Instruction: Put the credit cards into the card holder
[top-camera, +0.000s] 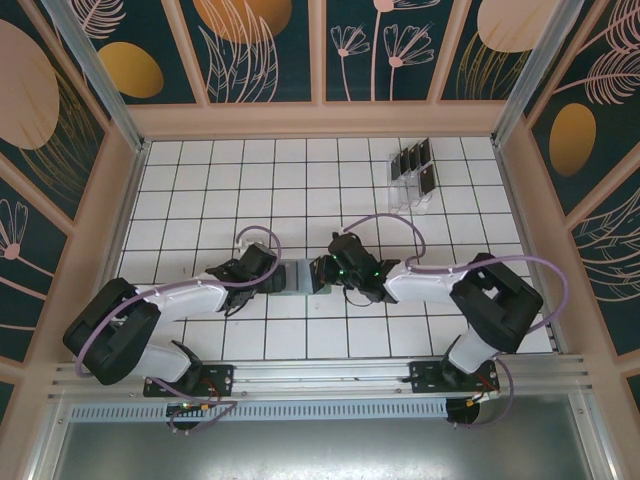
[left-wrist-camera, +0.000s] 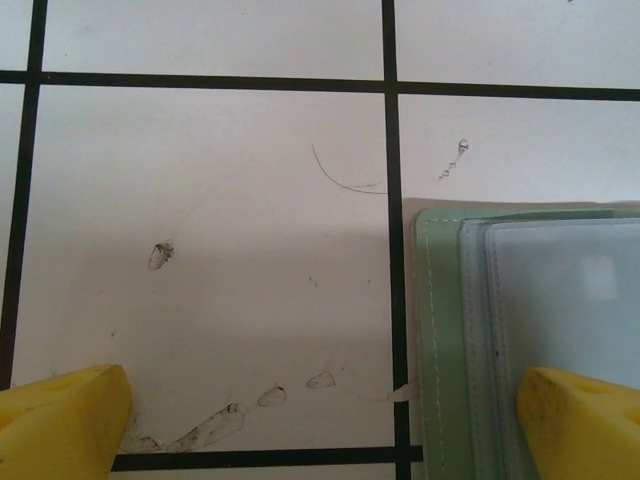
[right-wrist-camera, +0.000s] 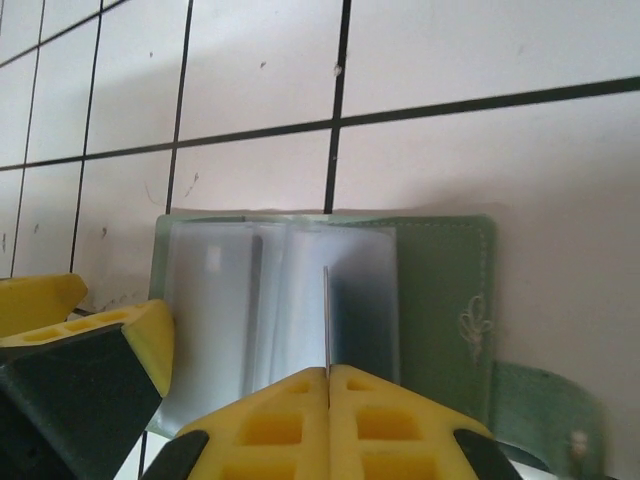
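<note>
While the card holder (right-wrist-camera: 440, 290) lies open and flat on the white tiled counter (top-camera: 200, 180) between the two arms, the right fingers (right-wrist-camera: 322, 392) are pressed together on a thin dark card (right-wrist-camera: 326, 320). The card is seen edge-on, standing upright over the clear sleeves (right-wrist-camera: 210, 300) inside the holder; whether its far edge has entered a sleeve I cannot tell. The left fingers (left-wrist-camera: 578, 425) are spread wide and grip nothing: one yellow tip sits over the sleeves near the holder's stitched edge, the other over bare tile. The holder's snap tab (right-wrist-camera: 545, 420) sticks out beside the green cover. Well apart, toward the back right of the counter, the other cards (top-camera: 418, 168) stand in a clear rack (top-camera: 405, 192).
</note>
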